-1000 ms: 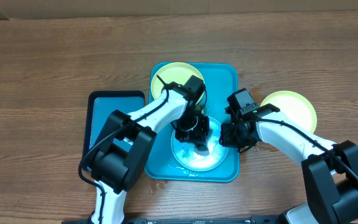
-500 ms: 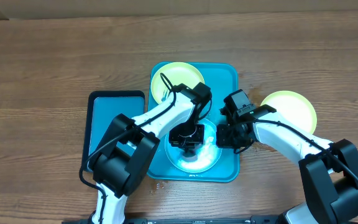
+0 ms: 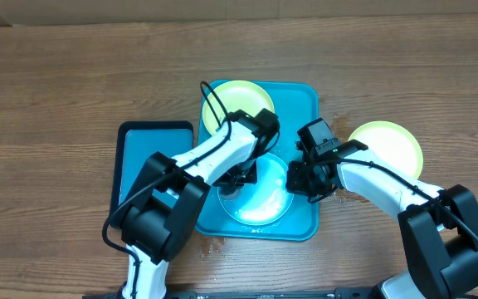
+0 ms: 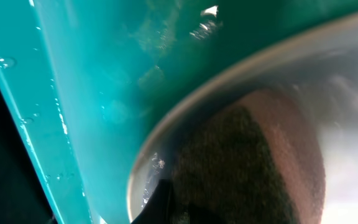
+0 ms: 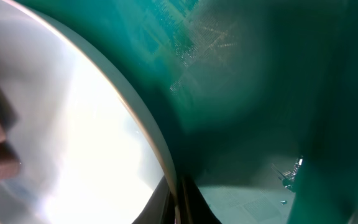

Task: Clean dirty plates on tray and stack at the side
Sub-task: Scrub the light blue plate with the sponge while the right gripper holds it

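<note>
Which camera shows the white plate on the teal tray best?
The overhead view: it shows most of the white plate lying in the tray, though partly hidden. Each wrist view shows only a blurred close-up of its rim.

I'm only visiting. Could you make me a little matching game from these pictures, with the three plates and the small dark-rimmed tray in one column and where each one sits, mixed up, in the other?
Things
1. white plate
2. yellow-green plate crossed by a black cable
3. other yellow-green plate
4. small dark-rimmed tray

Places
A. on the wooden table, right of the teal tray
B. far end of the teal tray
C. on the table, left of the teal tray
D. near end of the teal tray

Pairs: 1-D, 2-B, 3-A, 4-C
</note>
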{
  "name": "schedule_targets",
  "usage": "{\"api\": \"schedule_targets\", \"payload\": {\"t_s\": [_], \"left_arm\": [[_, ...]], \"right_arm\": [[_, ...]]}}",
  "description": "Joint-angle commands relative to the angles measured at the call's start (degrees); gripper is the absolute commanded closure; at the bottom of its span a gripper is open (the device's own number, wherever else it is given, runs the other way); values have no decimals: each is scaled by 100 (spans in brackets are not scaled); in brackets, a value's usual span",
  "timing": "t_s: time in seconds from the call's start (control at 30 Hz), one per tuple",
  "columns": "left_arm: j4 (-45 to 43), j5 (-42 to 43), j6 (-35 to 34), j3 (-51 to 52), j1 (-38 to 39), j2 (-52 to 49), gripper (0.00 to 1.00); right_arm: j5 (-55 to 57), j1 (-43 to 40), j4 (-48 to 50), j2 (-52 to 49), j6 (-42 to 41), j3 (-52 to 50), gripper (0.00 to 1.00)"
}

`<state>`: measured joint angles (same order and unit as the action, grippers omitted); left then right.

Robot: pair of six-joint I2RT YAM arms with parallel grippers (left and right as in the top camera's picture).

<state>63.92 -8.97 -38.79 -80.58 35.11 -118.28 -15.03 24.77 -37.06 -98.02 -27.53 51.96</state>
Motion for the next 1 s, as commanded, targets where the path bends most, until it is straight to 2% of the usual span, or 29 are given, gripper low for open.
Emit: {"api": "schedule_targets", "payload": {"t_s": [0.0,0.07,0.17,0.27,0.37,0.67,0.97], "left_arm": [[-341,-282,573,153,-295,-328,96],[-671,717,1360,107,-295,-328,96],[-1056,2730,2404,46,-308,-328,96],[-1272,4033,2599,59,-317,-332,96],[-1628,4739,2590,125,-225,-332,96],[-1596,4669,2031,168,83,-332,96],[-442,2559,595,166,-83,-304,96]], "right_arm": [[984,-280,-50,-81,-280,-48,96],[984,-280,4,-81,-286,-48,96],[984,-280,63,-81,-291,-48,96],[984,-280,61,-81,-291,-48,96],[984,-280,63,-81,-291,-48,96],[984,-280,57,-81,-291,-48,96],[984,-280,42,-81,-291,-48,96]]}}
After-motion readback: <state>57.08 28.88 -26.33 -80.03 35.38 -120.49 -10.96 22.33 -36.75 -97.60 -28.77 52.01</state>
